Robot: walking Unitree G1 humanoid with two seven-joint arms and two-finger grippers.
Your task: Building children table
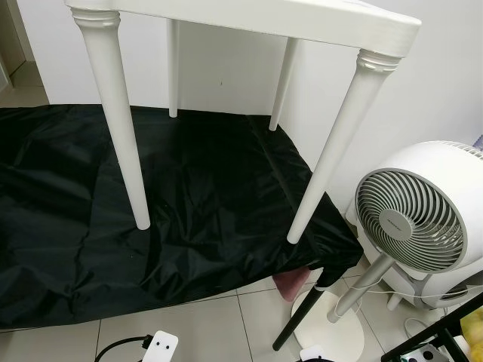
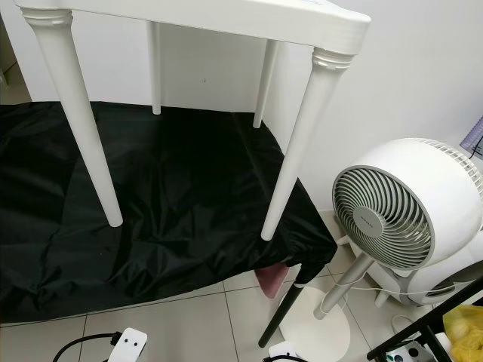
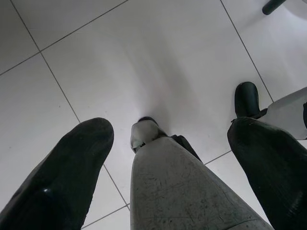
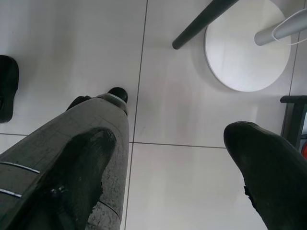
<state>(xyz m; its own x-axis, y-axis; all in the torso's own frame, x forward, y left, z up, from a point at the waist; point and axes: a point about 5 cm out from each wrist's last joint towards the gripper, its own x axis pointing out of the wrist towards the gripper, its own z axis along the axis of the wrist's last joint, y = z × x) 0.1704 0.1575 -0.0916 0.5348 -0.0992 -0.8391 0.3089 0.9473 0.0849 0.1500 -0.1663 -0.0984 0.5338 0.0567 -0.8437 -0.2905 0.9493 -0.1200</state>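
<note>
One white fan (image 1: 411, 219) beside four-legged white table (image 1: 249, 15) on black sheet (image 1: 151, 219).

Tiled floor (image 1: 211, 324) (black sheet (image 1: 189, 219) on it)

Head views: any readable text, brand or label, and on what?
Fan: a small brand mark on the grille's centre hub, too small to read.
White table, black sheet, white power strip: no text visible.
Nothing legible anywhere.
</note>
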